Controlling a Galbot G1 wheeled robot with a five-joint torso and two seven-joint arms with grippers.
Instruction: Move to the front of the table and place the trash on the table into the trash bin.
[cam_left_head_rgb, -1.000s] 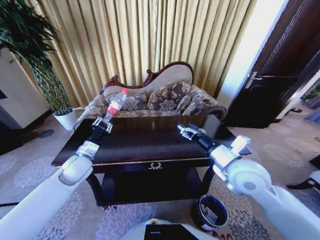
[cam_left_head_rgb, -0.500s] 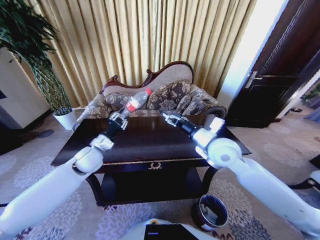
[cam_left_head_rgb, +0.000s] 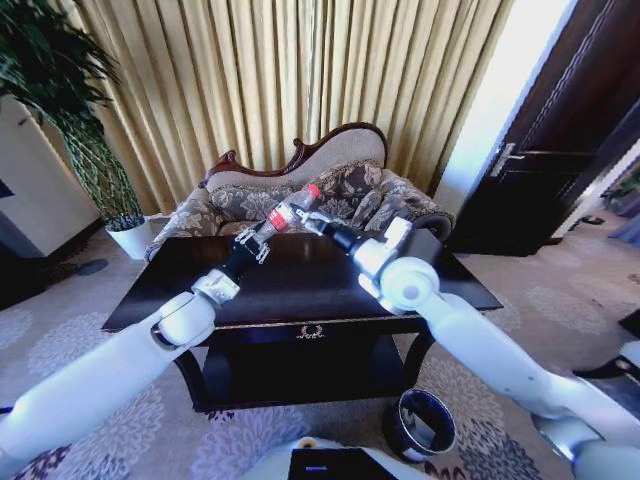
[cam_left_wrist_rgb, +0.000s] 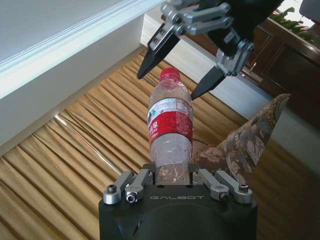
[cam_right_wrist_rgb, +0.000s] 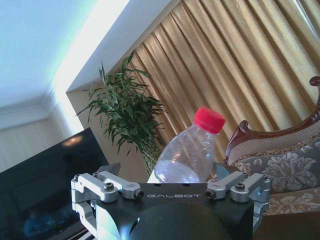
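Bottle (cam_left_wrist_rgb: 170, 127) of clear ribbed plastic, red cap and red-and-white label, sitting base-first in the left gripper (cam_left_wrist_rgb: 172, 177), whose short metal fingers are clamping its lower end; the very bottom of the bottle is hidden behind the black gripper housing. In the head view the left gripper (cam_left_head_rgb: 258, 241) is holding the bottle (cam_left_head_rgb: 290, 210) tilted up and over the table (cam_left_head_rgb: 300, 290), cap end pointing toward the right gripper (cam_left_head_rgb: 316, 223). In the left wrist view the right gripper (cam_left_wrist_rgb: 192, 60) is showing its two dark pointed fingertips (cam_left_wrist_rgb: 150, 59) spread wide apart, one on each side of the cap, not touching it. In the right wrist view the bottle (cam_right_wrist_rgb: 192, 150) is rising between that gripper's silver linkages, cap uppermost, its lower part cut off by the housing. The table is presenting a glossy near-black top, gold edge trim, a gold wreath emblem on the front, curved legs and a lower shelf; part of its surface is being covered by both white arms, and no other scraps can be made out on it. The trash bin (cam_left_head_rgb: 420, 424), round and dark with a shiny metallic rim, is standing on the patterned carpet near the table's front right leg. A brocade sofa (cam_left_head_rgb: 340, 195) with carved dark wood trim is standing behind the table, against pleated gold curtains (cam_left_head_rgb: 280, 80).
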